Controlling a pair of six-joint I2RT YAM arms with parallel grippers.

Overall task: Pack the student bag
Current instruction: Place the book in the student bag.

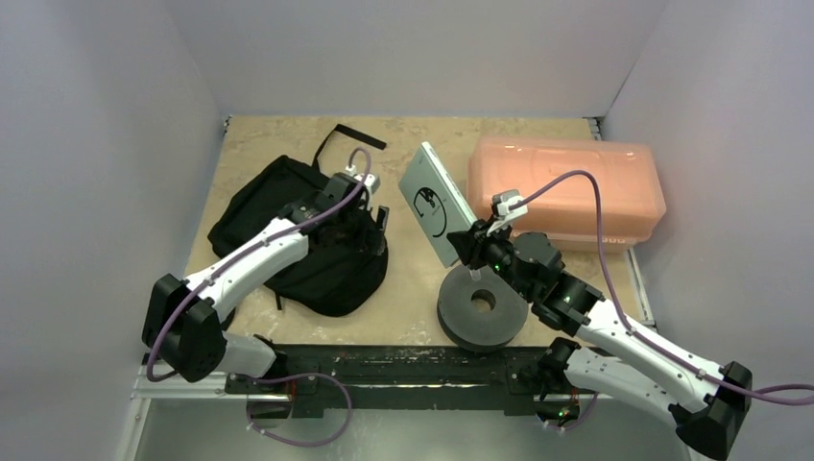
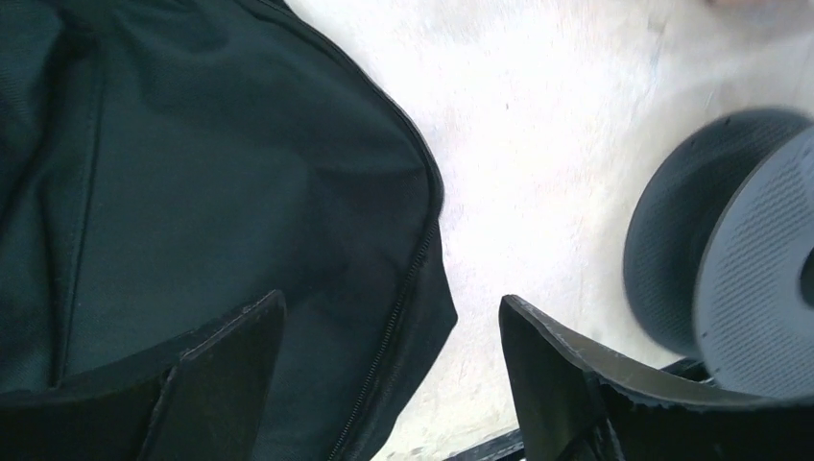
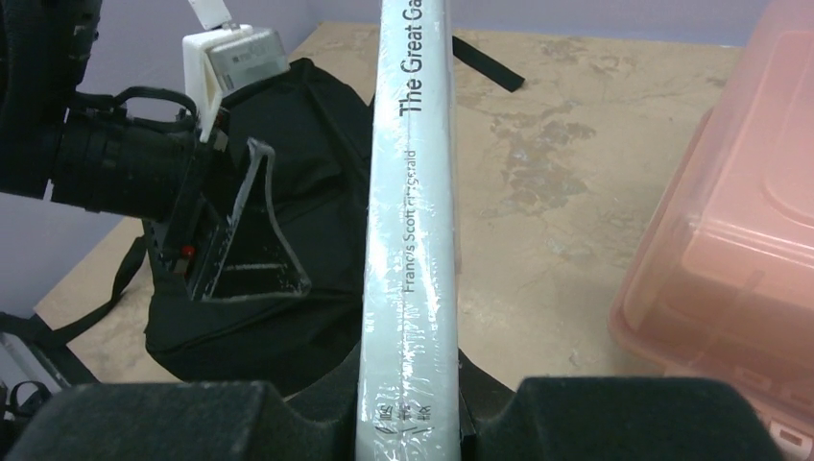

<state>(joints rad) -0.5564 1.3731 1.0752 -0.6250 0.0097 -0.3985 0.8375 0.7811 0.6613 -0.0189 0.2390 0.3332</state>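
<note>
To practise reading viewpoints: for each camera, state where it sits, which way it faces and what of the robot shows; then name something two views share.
Top external: above and behind the robot, looking down at the table; left arm and right arm show.
Left wrist: on the left arm, facing down past the open left gripper onto student bag and spool.
Right wrist: on the right arm, facing along the book clamped in the right gripper toward student bag; left gripper shows.
Both wrist views share the student bag.
</note>
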